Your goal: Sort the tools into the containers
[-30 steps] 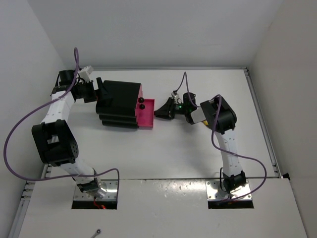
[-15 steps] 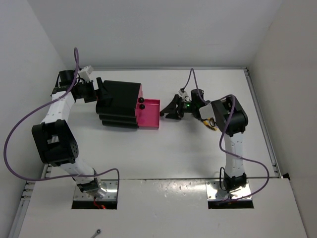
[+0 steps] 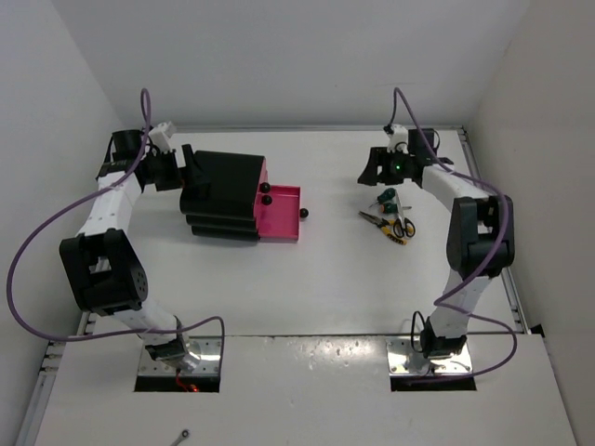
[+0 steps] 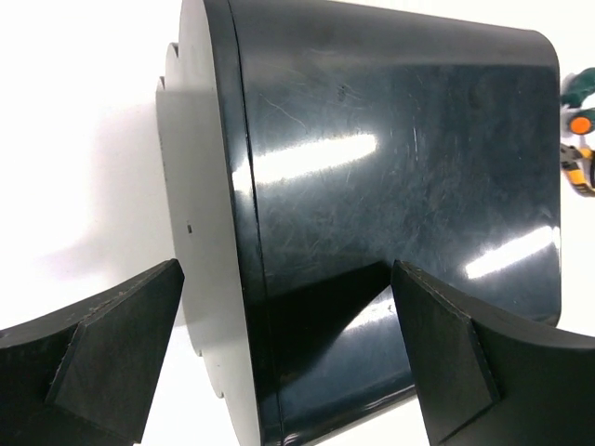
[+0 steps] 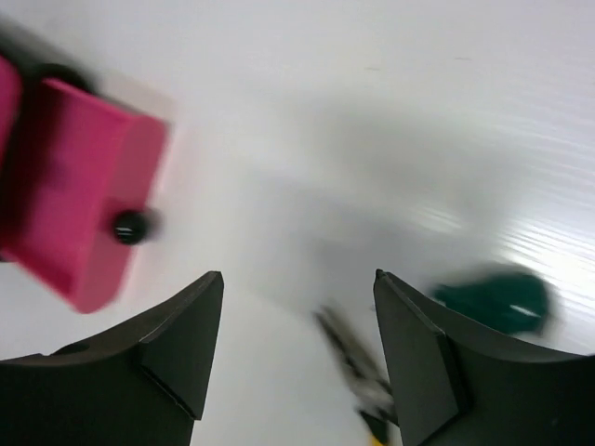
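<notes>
The black cabinet stands at the back left. Its lowest magenta drawer is pulled out to the right, and its knob is free. Two upper knobs show on shut drawers. The green-handled screwdriver, yellow-handled pliers and black-handled scissors lie together at the right. My right gripper is open and empty, just behind the tools. Its blurred wrist view shows the drawer, the screwdriver and the pliers. My left gripper is open, straddling the cabinet's back.
The table's raised back edge runs behind the cabinet and tools, and white walls close in on both sides. The right arm's purple cable loops above its wrist. Bare table surface lies between the drawer and the tools.
My right gripper drew the lowest drawer out a little further, let go of its knob and swung right and back to above the tools. The left arm has not moved.
</notes>
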Controlling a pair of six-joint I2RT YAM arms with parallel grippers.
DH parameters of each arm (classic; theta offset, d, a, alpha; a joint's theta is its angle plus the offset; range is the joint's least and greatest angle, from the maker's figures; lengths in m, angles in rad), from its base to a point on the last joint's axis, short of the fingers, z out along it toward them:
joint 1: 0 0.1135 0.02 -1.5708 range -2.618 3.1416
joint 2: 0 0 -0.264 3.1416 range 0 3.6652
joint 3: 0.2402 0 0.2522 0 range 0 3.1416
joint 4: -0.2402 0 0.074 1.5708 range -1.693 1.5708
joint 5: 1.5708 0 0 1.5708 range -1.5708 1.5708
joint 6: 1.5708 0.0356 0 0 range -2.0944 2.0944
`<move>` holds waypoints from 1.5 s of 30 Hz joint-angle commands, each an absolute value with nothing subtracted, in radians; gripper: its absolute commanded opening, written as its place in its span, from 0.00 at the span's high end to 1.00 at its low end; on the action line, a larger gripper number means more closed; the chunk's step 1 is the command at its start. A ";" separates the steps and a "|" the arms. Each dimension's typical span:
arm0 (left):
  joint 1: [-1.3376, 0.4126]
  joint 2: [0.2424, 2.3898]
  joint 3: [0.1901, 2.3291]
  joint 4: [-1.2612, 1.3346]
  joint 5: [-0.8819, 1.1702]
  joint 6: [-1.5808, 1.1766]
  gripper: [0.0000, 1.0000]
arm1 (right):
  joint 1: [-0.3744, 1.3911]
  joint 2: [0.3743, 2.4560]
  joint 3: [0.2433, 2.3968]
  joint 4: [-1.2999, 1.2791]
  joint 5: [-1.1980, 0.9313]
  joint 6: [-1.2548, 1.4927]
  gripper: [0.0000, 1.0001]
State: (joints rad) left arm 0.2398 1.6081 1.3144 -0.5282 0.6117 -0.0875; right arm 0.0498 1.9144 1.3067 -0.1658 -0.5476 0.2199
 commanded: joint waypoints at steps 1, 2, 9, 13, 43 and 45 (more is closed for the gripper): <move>0.229 1.591 1.301 -0.526 0.457 -0.040 0.00 | 0.031 1.882 1.330 -0.343 -0.306 0.025 0.34; 0.218 1.591 1.301 -0.526 0.448 -0.040 0.00 | 0.017 1.882 1.330 -0.344 -0.289 0.025 0.34; 0.218 1.591 1.301 -0.517 0.448 -0.040 0.00 | -0.037 1.864 1.293 -0.328 -0.233 -0.008 0.35; 0.209 1.591 1.301 -0.517 0.448 -0.040 0.00 | -0.037 1.899 1.321 -0.308 -0.224 -0.008 0.37; 0.209 1.600 1.292 -0.499 0.430 -0.040 0.00 | -0.028 2.080 1.425 -0.396 -0.236 0.012 0.31; 0.200 1.600 1.292 -0.499 0.430 -0.040 0.00 | -0.028 2.080 1.416 -0.385 -0.247 0.012 0.34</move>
